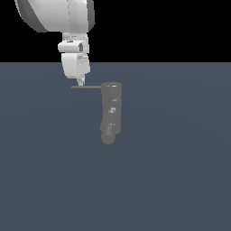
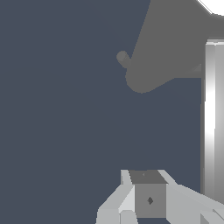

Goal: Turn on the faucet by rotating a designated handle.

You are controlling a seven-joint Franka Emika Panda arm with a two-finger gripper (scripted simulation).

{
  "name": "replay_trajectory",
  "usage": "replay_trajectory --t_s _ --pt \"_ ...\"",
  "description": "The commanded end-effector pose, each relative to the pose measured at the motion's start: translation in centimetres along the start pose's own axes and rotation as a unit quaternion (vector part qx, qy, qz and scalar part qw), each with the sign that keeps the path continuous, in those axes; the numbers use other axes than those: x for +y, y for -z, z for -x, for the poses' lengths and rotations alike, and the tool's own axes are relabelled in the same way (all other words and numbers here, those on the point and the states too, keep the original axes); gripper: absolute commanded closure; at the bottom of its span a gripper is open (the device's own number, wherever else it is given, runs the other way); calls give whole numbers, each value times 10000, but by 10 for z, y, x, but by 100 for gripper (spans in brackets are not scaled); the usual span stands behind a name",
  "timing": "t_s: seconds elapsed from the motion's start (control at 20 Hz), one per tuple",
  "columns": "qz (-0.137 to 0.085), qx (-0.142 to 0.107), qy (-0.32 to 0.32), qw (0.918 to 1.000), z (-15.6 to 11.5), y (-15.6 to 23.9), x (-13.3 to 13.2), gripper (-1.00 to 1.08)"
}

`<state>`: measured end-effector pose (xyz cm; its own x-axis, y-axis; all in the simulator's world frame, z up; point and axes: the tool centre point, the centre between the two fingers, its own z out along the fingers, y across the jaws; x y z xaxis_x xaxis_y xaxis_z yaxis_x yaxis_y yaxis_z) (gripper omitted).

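The faucet (image 1: 111, 108) is a dull-grey cylinder standing upright on the floor, with its rounded knob toward the camera in the exterior view. Its handle (image 1: 86, 87) is a thin dark rod sticking out from the cylinder's top toward the exterior view's left. My white gripper (image 1: 80, 82) comes down from above, its tip touching or just over the rod near its outer end. The fingers look pressed together with nothing between them. In the wrist view the gripper (image 2: 148, 179) sits beside a long bright bar, the handle (image 2: 214, 122), with the faucet (image 2: 175, 48) beyond it.
The flat blue-grey floor (image 1: 180, 171) runs all around the faucet. The thick white arm (image 1: 58, 16) hangs above the handle's outer end.
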<state>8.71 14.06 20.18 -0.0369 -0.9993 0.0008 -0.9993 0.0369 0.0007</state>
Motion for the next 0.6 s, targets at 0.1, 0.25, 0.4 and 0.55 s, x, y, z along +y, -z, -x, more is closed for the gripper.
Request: replay_trajectory --t_s 0.1,0.25,0.4,0.55 --pt "-3 -2 -16 10000 0 0 -1 108" --pt "-2 -1 -13 10000 0 0 4 108" --pt "-2 -1 -13 10000 -1 0 12 108" --pt "-2 -1 -13 10000 -1 0 20 108"
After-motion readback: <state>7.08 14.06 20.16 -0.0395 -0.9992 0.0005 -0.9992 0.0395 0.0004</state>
